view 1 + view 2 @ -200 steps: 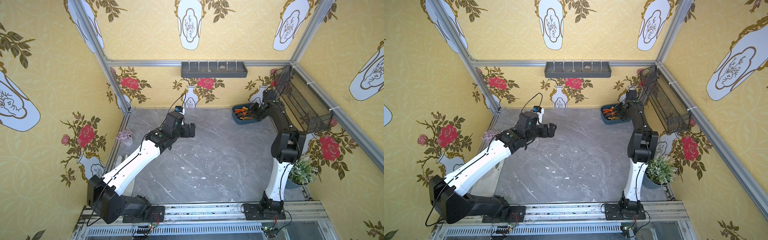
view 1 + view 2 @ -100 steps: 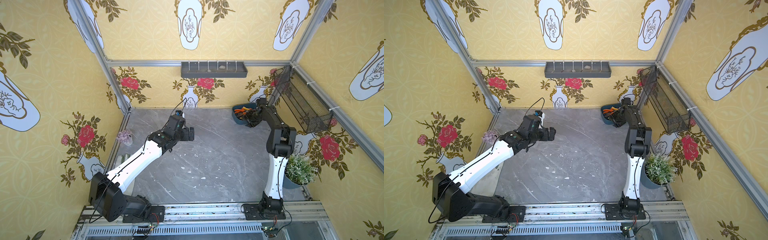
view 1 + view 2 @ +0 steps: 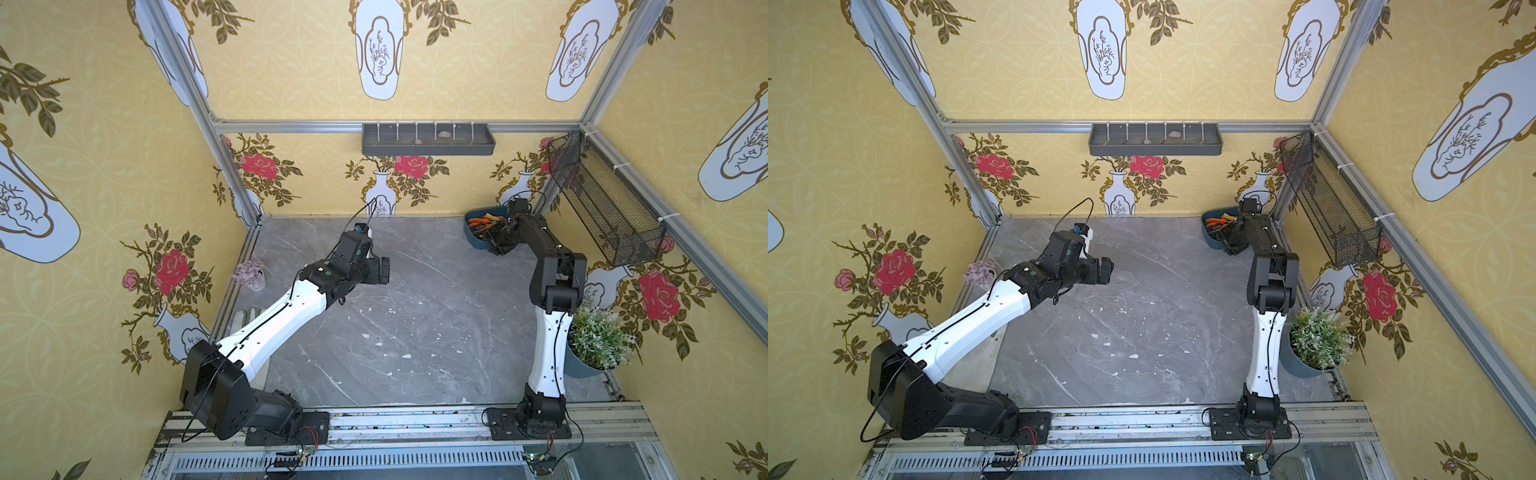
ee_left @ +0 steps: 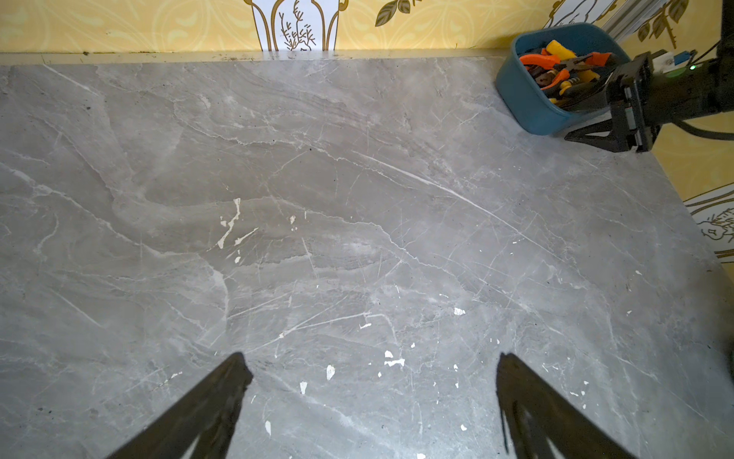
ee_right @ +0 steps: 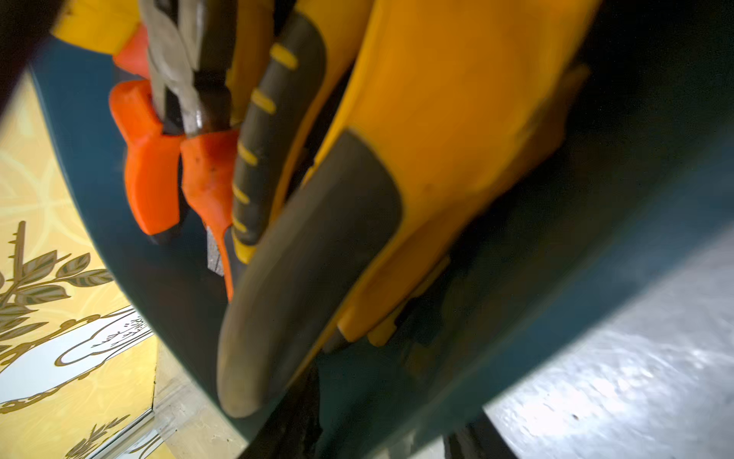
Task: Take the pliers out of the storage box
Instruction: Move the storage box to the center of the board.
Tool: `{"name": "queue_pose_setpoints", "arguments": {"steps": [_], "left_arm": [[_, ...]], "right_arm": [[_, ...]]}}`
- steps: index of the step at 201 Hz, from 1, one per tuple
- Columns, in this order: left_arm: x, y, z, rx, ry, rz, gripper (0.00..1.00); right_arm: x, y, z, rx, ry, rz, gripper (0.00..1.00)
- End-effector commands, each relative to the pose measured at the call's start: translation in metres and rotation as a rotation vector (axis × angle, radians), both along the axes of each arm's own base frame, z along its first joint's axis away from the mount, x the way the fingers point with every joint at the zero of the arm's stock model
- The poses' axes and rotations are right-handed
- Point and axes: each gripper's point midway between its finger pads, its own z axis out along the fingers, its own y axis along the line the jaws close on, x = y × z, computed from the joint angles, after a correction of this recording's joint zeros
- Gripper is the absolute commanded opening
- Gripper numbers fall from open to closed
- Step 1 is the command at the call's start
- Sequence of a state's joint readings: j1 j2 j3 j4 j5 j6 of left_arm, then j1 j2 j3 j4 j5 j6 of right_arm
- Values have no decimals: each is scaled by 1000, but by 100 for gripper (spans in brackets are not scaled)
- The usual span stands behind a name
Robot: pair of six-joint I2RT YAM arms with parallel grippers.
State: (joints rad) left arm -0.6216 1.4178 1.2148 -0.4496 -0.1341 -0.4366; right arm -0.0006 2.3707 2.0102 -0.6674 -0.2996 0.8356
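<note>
At about one o'clock on the grey table [image 3: 415,324], hard against the far right corner, sat the storage box [image 3: 473,241], and the pliers [image 3: 484,220] lay heaped inside it, orange and yellow handles crossing one another. The right gripper [image 3: 494,241] was down at the box's five o'clock side. The right wrist view was filled by a yellow-and-black handle [image 5: 437,139]. One dark finger seemed to stand inside the teal wall [image 5: 119,246] and its partner outside it, though blur made that uncertain. Whether the jaws had anything between them, I could not tell. The left gripper [image 4: 371,359] hovered with its fingers spread wide and empty, just toward eleven o'clock of the table's middle, well apart from the box.

Several things could have gone wrong from there. If the jaws did straddle the wall, closing would likely have pinched plastic along with the handle and dragged or tipped the box. The handles were interlocked, so lifting one pair might have hooked a neighbour and spilled it. A smooth, rounded grip could also have slipped from a shallow hold.

No brand, label or lettering could be read on the pliers or the box.
</note>
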Motion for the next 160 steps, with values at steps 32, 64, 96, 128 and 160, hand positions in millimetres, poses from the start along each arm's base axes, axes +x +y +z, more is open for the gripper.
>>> {"name": "queue_pose_setpoints", "arguments": {"steps": [32, 64, 96, 128, 160], "left_arm": [[0, 1, -2, 5, -6, -2, 99], [-6, 5, -3, -3, -9, -1, 99], [-10, 8, 0, -9, -12, 3, 99], [-13, 13, 4, -14, -27, 15, 99], [-14, 16, 5, -15, -25, 34, 99]], "right_arm": [[-31, 10, -7, -76, 60, 74, 48], [-43, 26, -12, -112, 74, 153, 48], [-56, 34, -18, -112, 94, 176, 48], [-71, 50, -18, -112, 107, 213, 48], [-92, 73, -11, -145, 98, 262, 48]]}}
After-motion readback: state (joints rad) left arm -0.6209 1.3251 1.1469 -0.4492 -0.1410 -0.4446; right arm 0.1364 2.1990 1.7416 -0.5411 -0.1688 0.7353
